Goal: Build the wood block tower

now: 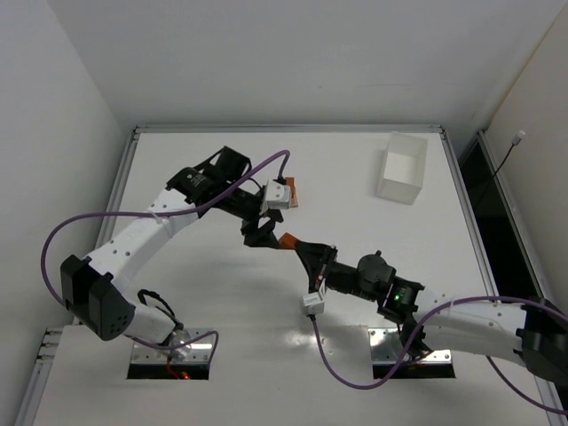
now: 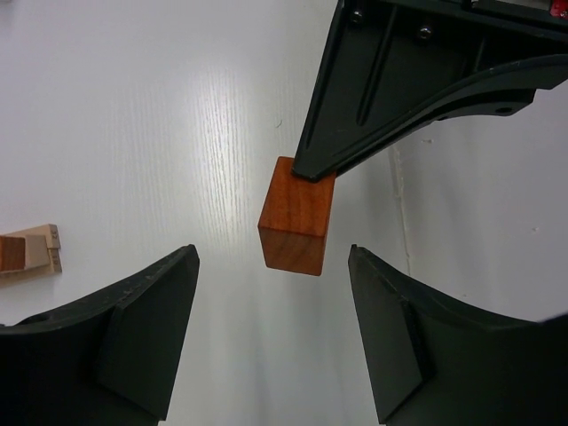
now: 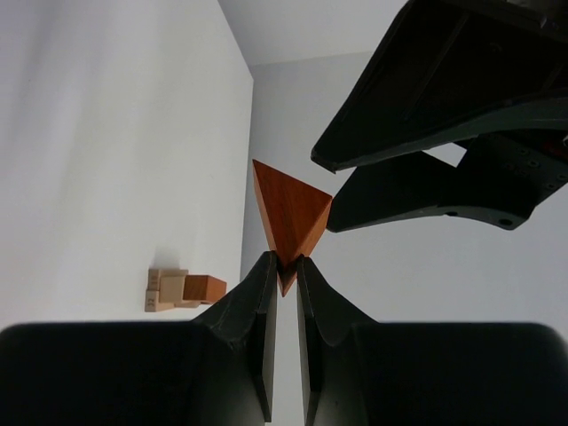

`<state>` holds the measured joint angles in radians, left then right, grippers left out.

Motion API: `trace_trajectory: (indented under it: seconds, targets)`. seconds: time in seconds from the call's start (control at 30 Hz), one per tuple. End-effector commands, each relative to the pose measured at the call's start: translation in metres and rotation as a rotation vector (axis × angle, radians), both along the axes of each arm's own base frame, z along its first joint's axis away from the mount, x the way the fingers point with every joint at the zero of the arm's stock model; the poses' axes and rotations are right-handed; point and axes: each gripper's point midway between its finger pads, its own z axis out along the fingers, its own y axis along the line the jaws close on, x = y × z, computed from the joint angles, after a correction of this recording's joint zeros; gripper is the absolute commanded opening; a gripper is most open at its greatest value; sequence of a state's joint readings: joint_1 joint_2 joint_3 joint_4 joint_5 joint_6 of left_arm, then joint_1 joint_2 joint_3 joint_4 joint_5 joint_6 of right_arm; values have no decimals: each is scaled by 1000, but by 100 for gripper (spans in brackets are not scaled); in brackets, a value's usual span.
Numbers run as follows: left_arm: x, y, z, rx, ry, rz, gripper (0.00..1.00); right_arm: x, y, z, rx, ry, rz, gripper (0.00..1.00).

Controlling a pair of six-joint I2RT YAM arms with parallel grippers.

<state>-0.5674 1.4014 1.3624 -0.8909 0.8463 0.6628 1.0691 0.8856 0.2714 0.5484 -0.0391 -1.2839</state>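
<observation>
Between its own two fingers the right claw is clenched on one corner of the reddish-brown wedge, a thin pinch that leaves most of the triangle sticking out beyond the tips. Around that wedge stands the left claw, released, one finger on either side with a gap showing at both faces, so nothing of it touches the wood. It looks like a hand-over, or a re-grip, about to happen. Further out on the white counter sits the wood block tower, near but apart from both claws - a small cluster of tan pieces with one reddish block. The white tray stands well apart at the far right. The risk, as I judge it, lies in that corner pinch: if the left fingers close off-centre or on the sloped faces, the wedge could pivot or squirt free, and a letting-go by the right claw too early would drop it. A swing toward the tower with the arms this tangled could also knock the stack. From above, the left wrist camera covers most of the tower, and how many tiers it has I cannot make out - nor whether the wedge is clear of the counter.
</observation>
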Motion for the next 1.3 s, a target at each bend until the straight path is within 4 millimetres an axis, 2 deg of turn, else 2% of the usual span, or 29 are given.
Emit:
trace_trajectory:
  seconds: [0.0,0.37,0.4,0.63,0.93,1.27]
  targets:
    - [3,-5,17,-54,-44,-55,65,-4,8,24,64,-37,47,0]
    - [0,-7,14,-59,-14,-75,62,-7,13,20,58,-32,75,0]
    - [1,-8,18,-64,-30,-79,62,-7,14,25,65,-37,75,0]
    - [-1,-8,10,-47,4,-93,62,-8,16,22,58,-32,85,0]
    - [-3,-11,10,-39,19,-119,61,6,18,27,66,-39,33,0]
    - [-3,-11,7,-23,35,-128,59,7,16,27,65,-39,22,0]
